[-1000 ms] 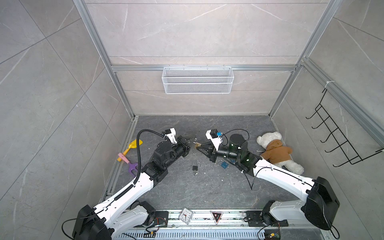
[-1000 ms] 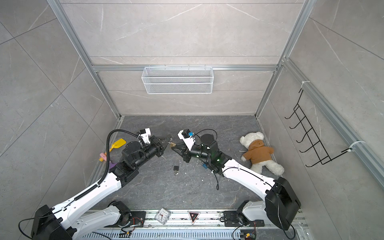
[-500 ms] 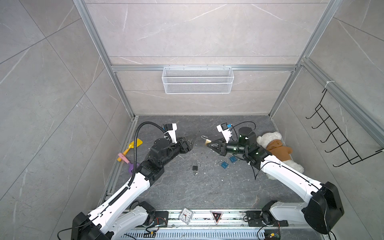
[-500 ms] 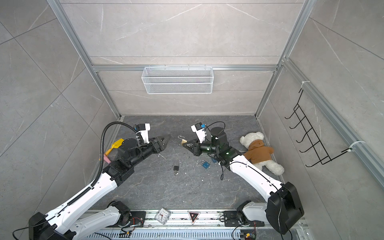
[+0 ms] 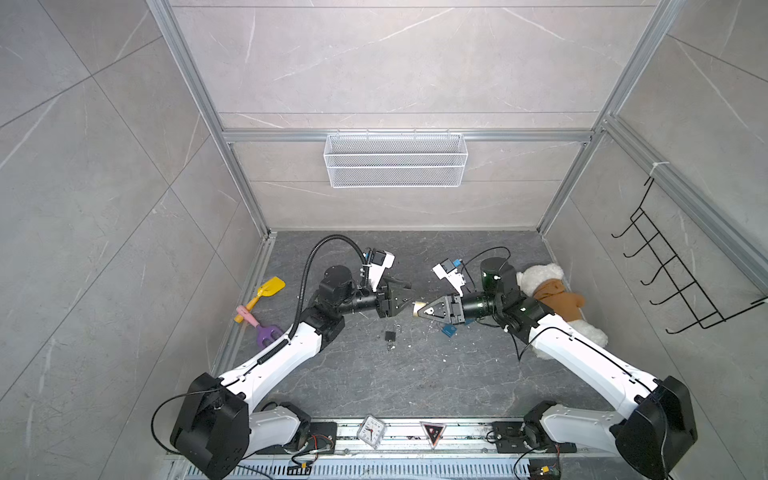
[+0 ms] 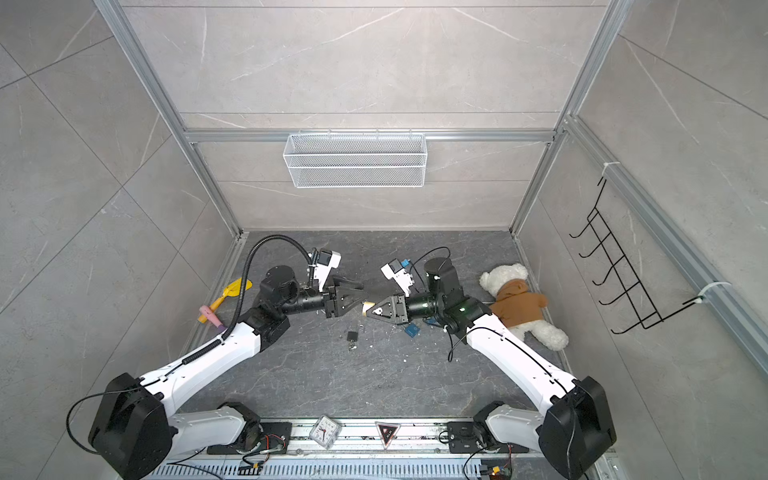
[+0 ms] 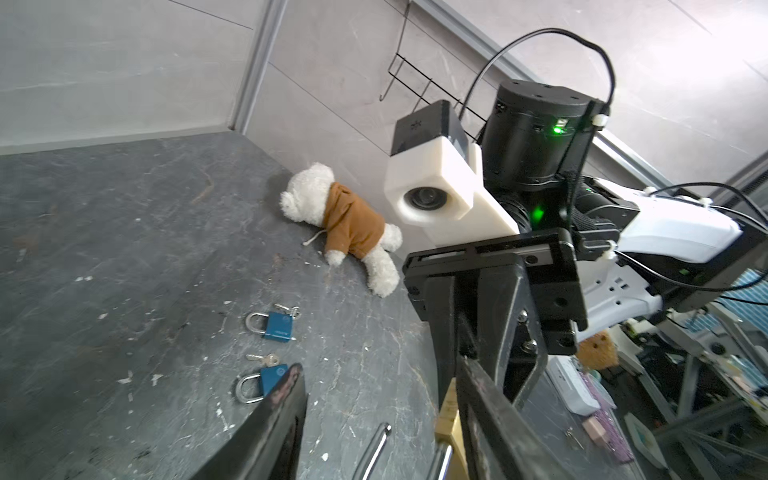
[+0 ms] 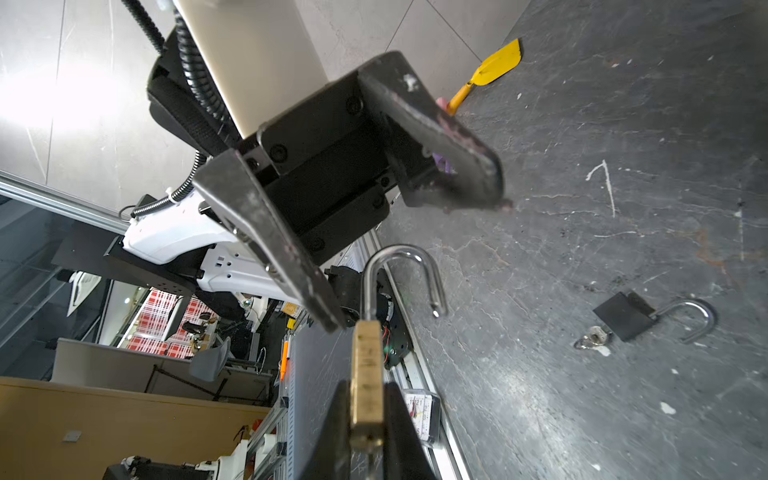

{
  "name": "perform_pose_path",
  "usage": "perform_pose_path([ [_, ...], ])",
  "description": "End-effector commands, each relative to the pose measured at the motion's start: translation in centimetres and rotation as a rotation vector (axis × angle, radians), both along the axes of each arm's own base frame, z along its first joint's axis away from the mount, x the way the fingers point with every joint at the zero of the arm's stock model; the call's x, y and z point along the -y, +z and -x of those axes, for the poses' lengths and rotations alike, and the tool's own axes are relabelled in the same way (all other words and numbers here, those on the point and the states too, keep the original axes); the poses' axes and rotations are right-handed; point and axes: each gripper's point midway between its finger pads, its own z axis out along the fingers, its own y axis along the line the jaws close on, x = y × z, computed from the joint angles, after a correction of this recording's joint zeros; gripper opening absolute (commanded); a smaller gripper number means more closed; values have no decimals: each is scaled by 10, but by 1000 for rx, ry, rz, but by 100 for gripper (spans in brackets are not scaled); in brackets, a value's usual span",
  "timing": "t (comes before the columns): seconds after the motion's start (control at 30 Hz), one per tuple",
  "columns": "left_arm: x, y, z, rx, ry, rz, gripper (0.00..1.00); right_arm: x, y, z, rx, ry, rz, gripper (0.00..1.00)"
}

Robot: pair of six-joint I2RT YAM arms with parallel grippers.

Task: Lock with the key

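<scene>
White-shelled left arm (image 5: 286, 353), right arm (image 5: 582, 355), black joints (image 5: 338, 282), ribbed black hose (image 5: 332, 237) on left, thin black cable (image 7: 552, 30) on right, white wrist-camera housings (image 5: 381, 267), scuffed black gripper fingers (image 8: 449, 137)

The brass padlock (image 8: 365, 374) is pinched edge-on in my right gripper (image 5: 420, 311), held in the air near mid-scene in both top views. Its steel shackle (image 8: 399, 270) is sprung open, with the free leg out of the body, and points toward nine o'clock.
</scene>
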Motion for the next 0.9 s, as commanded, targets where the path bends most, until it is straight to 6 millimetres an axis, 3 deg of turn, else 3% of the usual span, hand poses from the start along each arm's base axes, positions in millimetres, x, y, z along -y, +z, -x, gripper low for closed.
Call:
perform_pose_path([
  [0.0,2,34,15,111,-104,74,57,2,5,-3,4,2,-36,0],
  [0.27,2,25,15,70,-103,61,49,12,10,-20,25,-69,-44,0],
  [0.87,-3,17,4,3,-51,53,31,17,18,-11,136,-53,-64,0],
])
